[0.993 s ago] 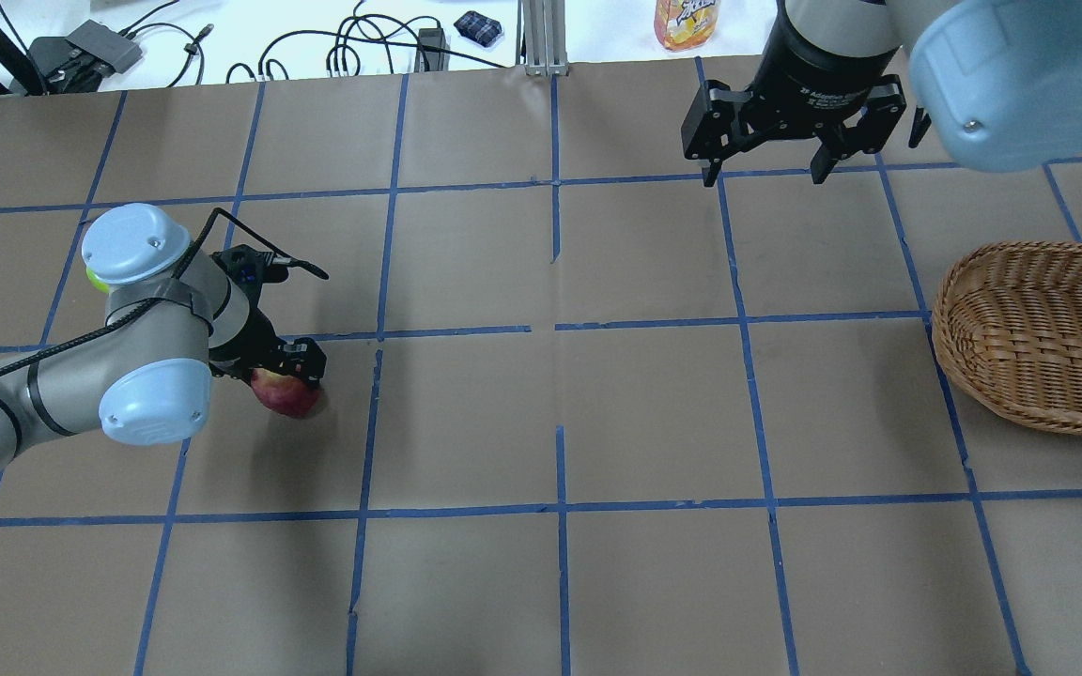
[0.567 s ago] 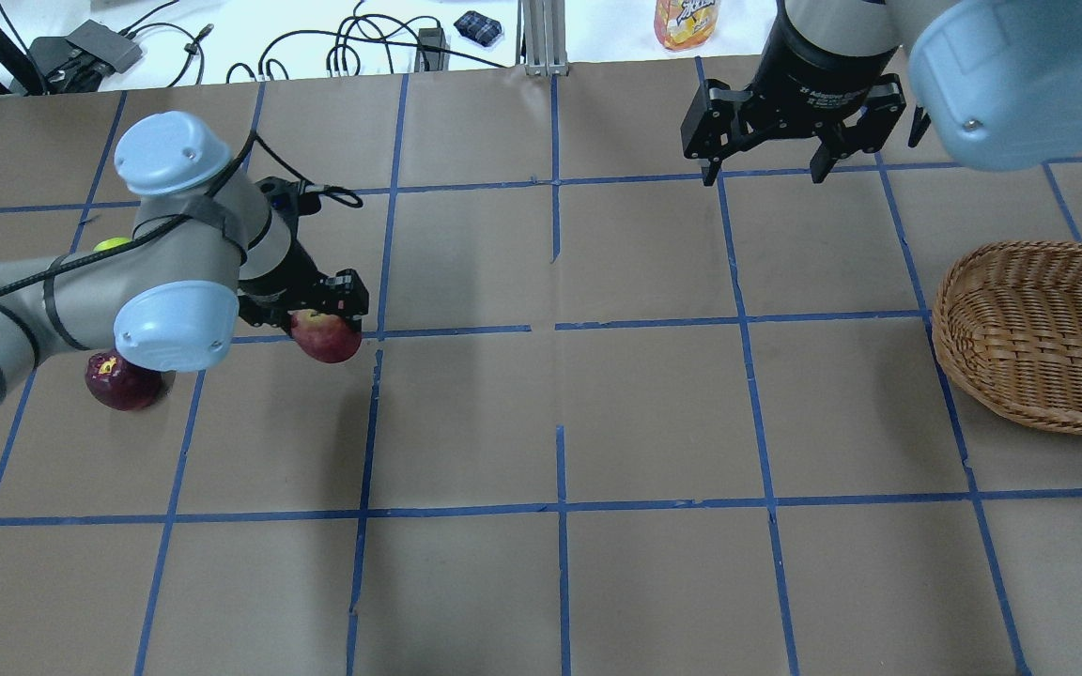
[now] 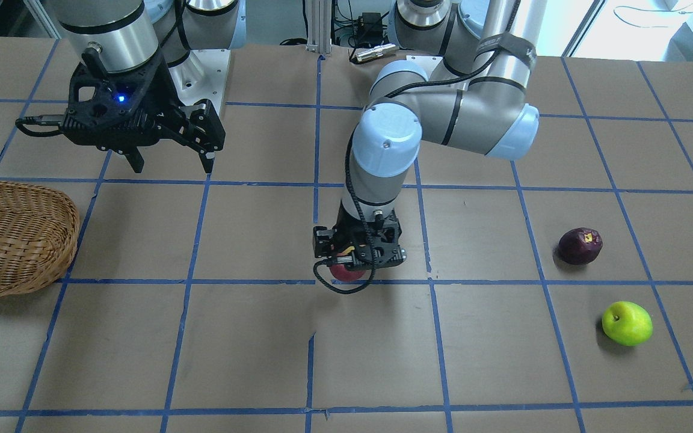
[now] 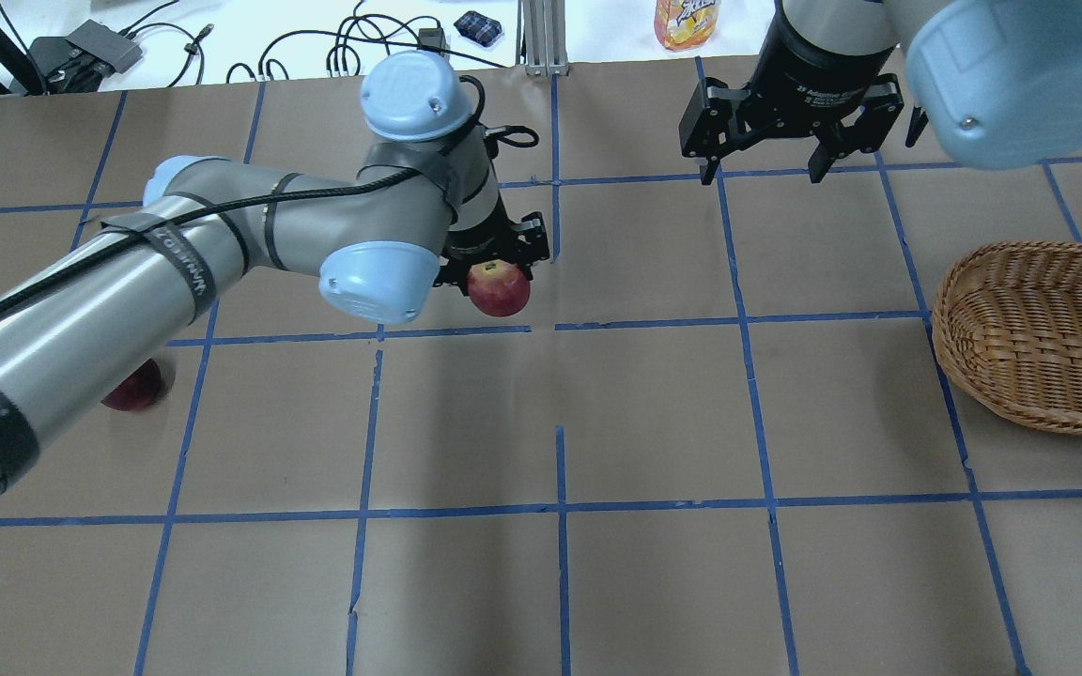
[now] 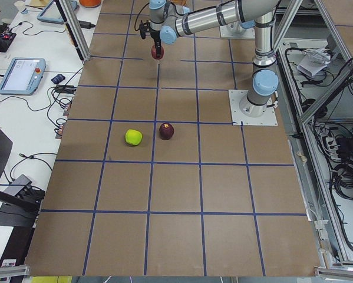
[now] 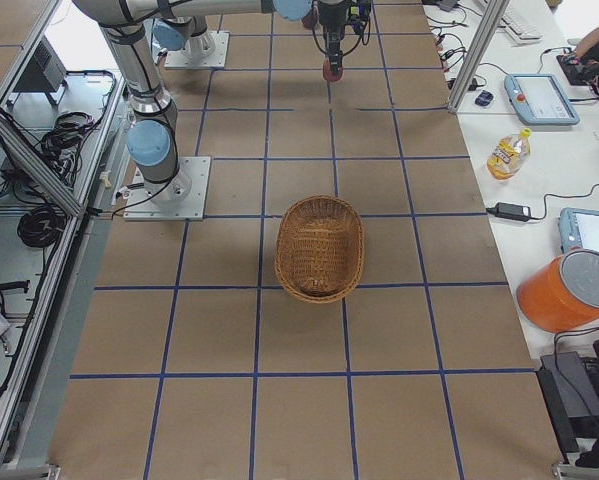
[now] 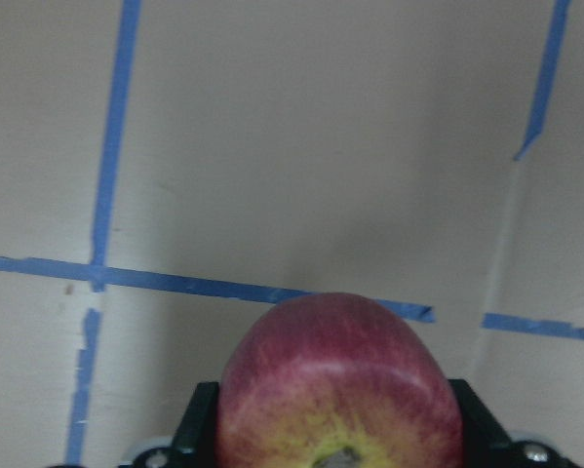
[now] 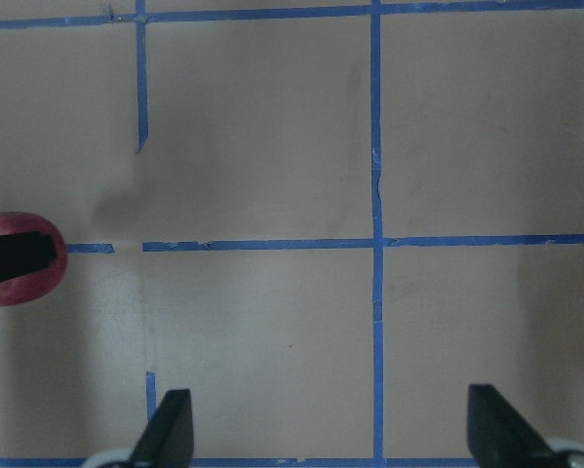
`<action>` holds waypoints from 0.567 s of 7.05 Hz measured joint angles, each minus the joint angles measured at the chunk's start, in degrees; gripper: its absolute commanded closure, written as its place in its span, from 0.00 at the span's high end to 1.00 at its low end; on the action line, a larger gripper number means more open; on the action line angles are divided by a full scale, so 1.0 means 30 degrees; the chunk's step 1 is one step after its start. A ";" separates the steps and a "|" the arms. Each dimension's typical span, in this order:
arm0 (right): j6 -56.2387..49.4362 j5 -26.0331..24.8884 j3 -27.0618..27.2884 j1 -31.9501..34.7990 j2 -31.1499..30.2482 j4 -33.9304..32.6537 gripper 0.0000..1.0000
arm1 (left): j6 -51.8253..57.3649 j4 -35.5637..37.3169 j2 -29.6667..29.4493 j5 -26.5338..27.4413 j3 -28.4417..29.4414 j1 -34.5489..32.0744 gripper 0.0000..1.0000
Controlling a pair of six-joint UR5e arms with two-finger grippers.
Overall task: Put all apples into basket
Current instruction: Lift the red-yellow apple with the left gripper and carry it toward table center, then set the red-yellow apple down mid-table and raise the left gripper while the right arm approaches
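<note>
My left gripper (image 4: pixel 496 270) is shut on the red apple (image 4: pixel 500 290) and holds it above the table's middle, near the far side. The apple fills the bottom of the left wrist view (image 7: pixel 340 380) and also shows in the front view (image 3: pixel 346 273). The dark maroon apple (image 3: pixel 580 245) and the lime green apple (image 3: pixel 626 323) lie on the table on my left side. In the overhead view the maroon apple (image 4: pixel 135 387) peeks out from under my left arm and the green one is hidden. The wicker basket (image 4: pixel 1039 333) sits at the right edge. My right gripper (image 4: pixel 766 169) hangs open and empty at the far right.
An orange drink bottle (image 4: pixel 687 21) and cables (image 4: pixel 353 47) lie beyond the table's far edge. Blue tape lines divide the brown table into squares. An aluminium post (image 4: pixel 541 38) stands at the far middle edge.
My left arm has carried the red apple up off the table and to the right, from the left side to near the middle. The right arm has not moved.
</note>
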 measured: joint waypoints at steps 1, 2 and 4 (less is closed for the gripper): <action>0.0041 -0.0004 0.0051 0.0007 0.0025 0.0033 1.00 | -0.0419 0.0889 -0.0995 0.0013 0.0286 -0.0757 0.34; 0.0073 -0.0036 0.0230 0.0013 0.0005 0.0121 1.00 | -0.0500 0.1675 -0.1859 0.0100 0.0421 -0.1189 0.99; 0.0146 -0.0172 0.1391 0.0044 -0.0193 -0.0069 1.00 | 0.0161 0.2590 -0.2706 0.0228 0.0453 -0.1346 1.00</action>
